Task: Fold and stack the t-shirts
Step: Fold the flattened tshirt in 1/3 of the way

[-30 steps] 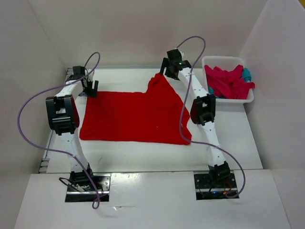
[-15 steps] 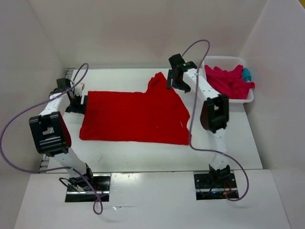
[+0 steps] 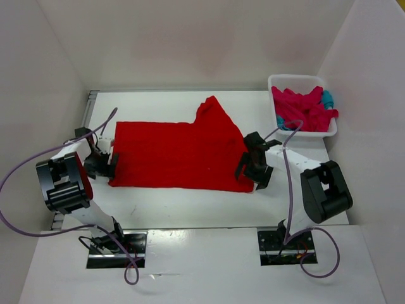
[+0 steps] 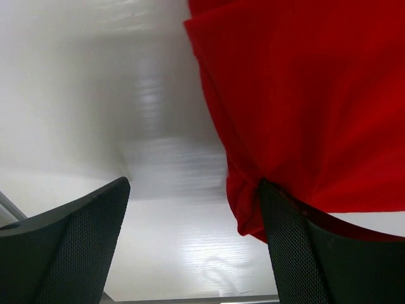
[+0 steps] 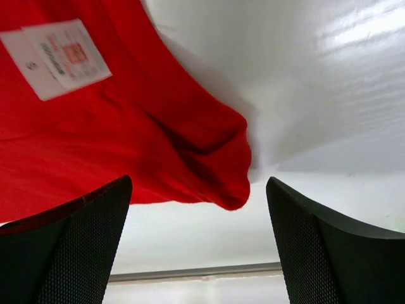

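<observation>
Table [image 3: 190, 202]: one red t-shirt [image 3: 177, 152] (flat)

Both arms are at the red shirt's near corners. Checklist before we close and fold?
1. Left pincer open: ok.
2. Right pincer open: ok.
3. Shirt corner inside right pincer: ok.
4. Corner centred in left pincer: not ok, it hugs one finger.
5. Shirt spread square: not ok, a flap juts out at the far right.
6. Basket clear of both arms: ok.
</observation>
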